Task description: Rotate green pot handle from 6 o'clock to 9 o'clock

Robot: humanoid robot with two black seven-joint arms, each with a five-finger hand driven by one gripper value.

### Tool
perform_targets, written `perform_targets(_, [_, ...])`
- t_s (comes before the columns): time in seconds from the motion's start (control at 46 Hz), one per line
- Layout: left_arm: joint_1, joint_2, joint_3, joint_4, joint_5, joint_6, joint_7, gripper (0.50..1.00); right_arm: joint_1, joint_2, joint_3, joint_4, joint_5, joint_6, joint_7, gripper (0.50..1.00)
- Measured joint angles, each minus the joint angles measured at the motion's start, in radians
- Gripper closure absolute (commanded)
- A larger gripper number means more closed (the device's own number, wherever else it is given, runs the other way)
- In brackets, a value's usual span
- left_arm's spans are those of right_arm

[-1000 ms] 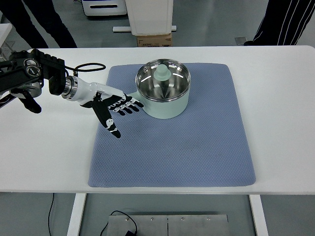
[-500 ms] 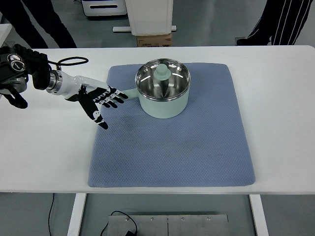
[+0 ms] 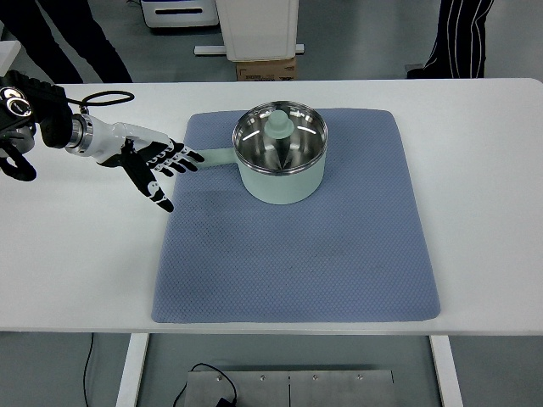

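A pale green pot (image 3: 281,161) with a shiny steel inside stands on the blue mat (image 3: 339,246), toward its far left part. Its handle (image 3: 217,156) points left, at about 9 o'clock. A glass lid with a green knob sits on top of the pot. My left hand (image 3: 161,170) is open with fingers spread, at the mat's left edge. Its fingertips (image 3: 192,158) lie at the outer end of the handle, holding nothing. The right arm does not show.
The white table (image 3: 76,254) carries the mat. A black cable (image 3: 106,99) loops behind the left arm. People's legs (image 3: 450,38) stand beyond the far edge, next to a white cabinet and a cardboard box (image 3: 265,68).
My left hand has drawn back to the left, away from the pot body, and now sits at the handle's outer end. The pot has not moved. The person at far right has shifted.
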Motion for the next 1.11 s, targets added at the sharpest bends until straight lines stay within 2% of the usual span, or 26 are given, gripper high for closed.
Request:
perform_targets(0.217, [-0.012,-0.001,-0.002,-0.014,-0.013,0.000,0.000,0.500,0.000,0.000,0.000,0.000,0.000,0.000,0.000,0.500])
perform_targets(0.37, [-0.027,-0.003,-0.005,-0.062,-0.042,0.000,-0.001,0.500,0.000,0.000,0.000,0.000,0.000,0.000,0.000,0.500])
perform_targets(0.478, [-0.054,-0.004,-0.005,-0.100,-0.087,0.000,-0.002,0.500,0.000,0.000,0.000,0.000,0.000,0.000,0.000,0.500])
perform_targets(0.717, [-0.132,-0.006,-0.034,-0.101,-0.264,0.000,-0.003,0.500,0.000,0.000,0.000,0.000,0.000,0.000,0.000,0.500])
perform_targets(0.891, [-0.126,-0.015,-0.127,-0.008,-0.394,0.000,-0.004,0.500,0.000,0.000,0.000,0.000,0.000,0.000,0.000,0.500])
perform_targets(1.109, [-0.031,-0.035,-0.221,0.122,-0.536,0.000,-0.022,0.500,0.000,0.000,0.000,0.000,0.000,0.000,0.000,0.500])
